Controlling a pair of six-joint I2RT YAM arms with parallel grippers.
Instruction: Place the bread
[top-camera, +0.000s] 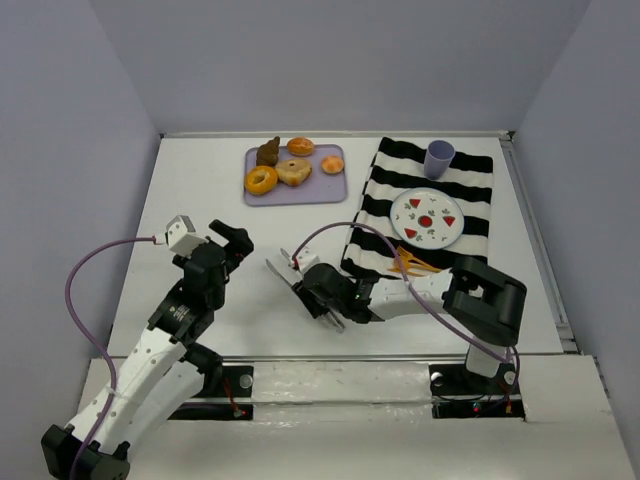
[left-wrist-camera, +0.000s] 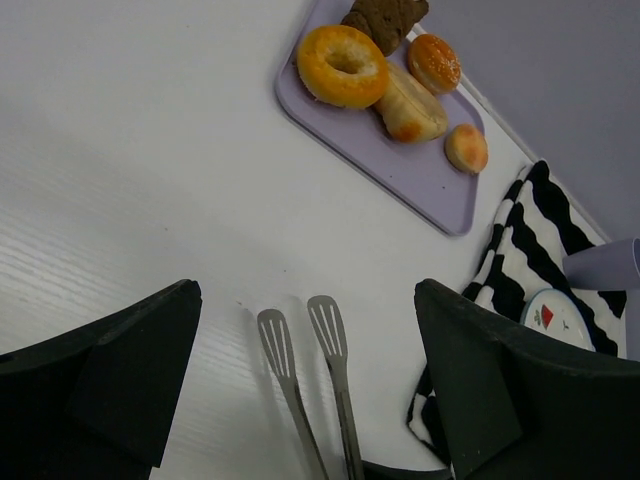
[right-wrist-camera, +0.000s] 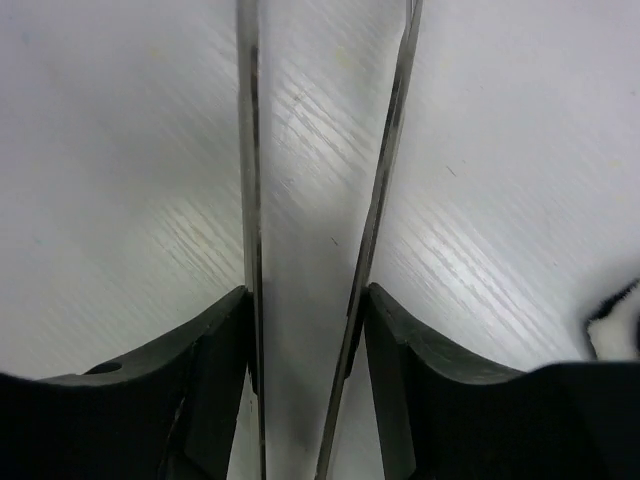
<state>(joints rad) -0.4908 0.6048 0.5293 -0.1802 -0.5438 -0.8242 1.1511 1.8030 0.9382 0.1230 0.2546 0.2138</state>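
At the far middle of the bench (top-camera: 200, 200), on the lilac tray (top-camera: 330, 192), the bread (top-camera: 294, 171) lies touching the orange ring doughnut (top-camera: 261, 180) on its left. The right tool (top-camera: 322, 292) is clamped on the handles of the tongs (top-camera: 285, 268), whose blades stand narrowly apart and empty over bare bench, well short of the tray. The left tool (top-camera: 232, 245) is spread wide with nothing between its fingers.

To do the pick well, I judge the tongs should open wider than the bread, come in from the near side and close across its free flanks. That keeps a blade from nudging the doughnut or the small bun (top-camera: 332, 164) to its right. A light squeeze is probably enough. The plate (top-camera: 427, 218) looks the likely destination.

Count:
- One tray, carrying five pastries: one bread, one ring doughnut, two small buns and one dark brown pastry (top-camera: 268, 153).
- One plate.
- One cup (top-camera: 439, 158).
- One striped cloth (top-camera: 475, 180).
- One pair of tongs.
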